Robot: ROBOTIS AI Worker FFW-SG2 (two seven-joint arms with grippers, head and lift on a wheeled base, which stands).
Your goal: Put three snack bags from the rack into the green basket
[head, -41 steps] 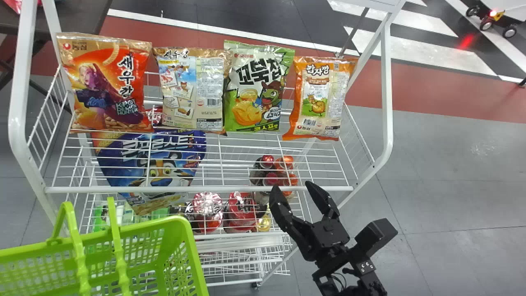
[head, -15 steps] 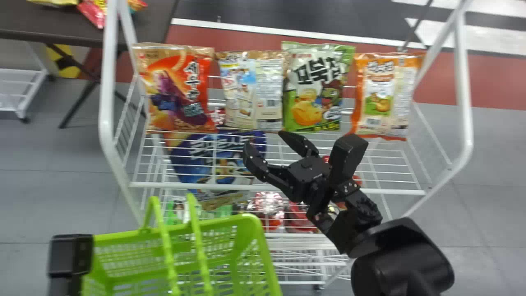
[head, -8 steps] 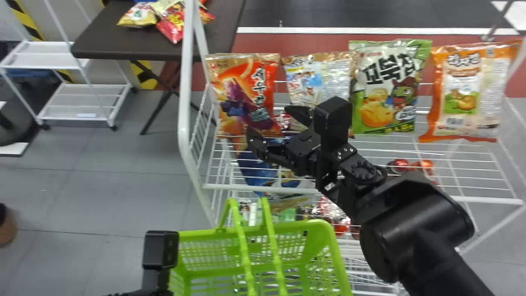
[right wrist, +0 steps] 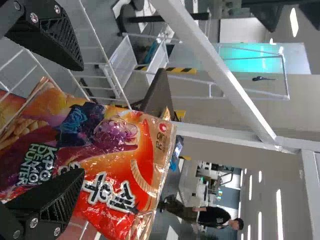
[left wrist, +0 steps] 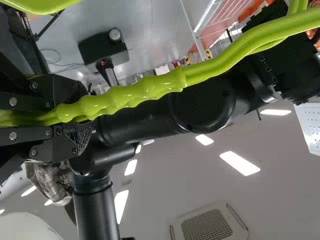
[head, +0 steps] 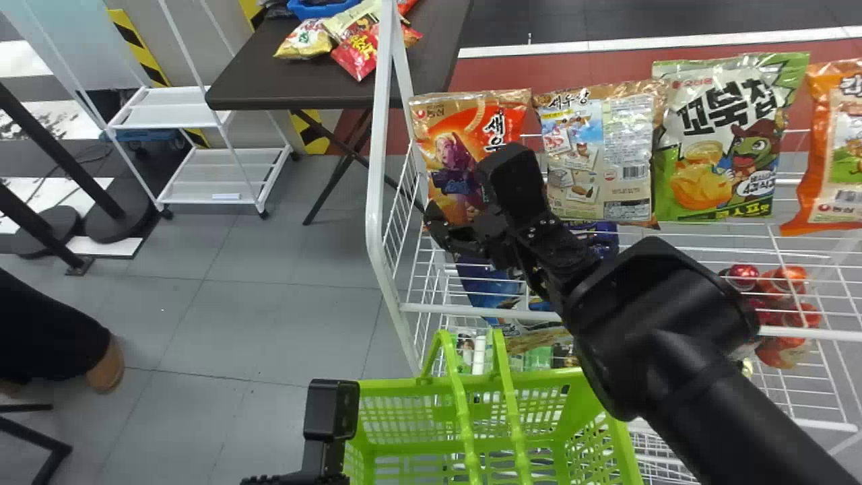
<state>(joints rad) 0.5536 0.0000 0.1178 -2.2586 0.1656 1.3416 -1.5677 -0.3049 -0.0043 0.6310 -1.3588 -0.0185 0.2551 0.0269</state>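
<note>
Grey tiled floor runs off to the robot's left of the white rack. Over on the top tier, the red-orange snack bag stands upright at that left end, partly hidden behind the right gripper from the head. From the right wrist you see the rest: its fingers well spread with nothing gripped, one overlapping the bag's printed face, the other out past its side edge; whether either touches, I can't tell. Going right come a beige bag, close by, a green bag, and an orange bag across a narrow gap. Nearer the robot, the green basket sits before the rack; the left wrist view shows the left gripper closed around its knobbly handle.
</note>
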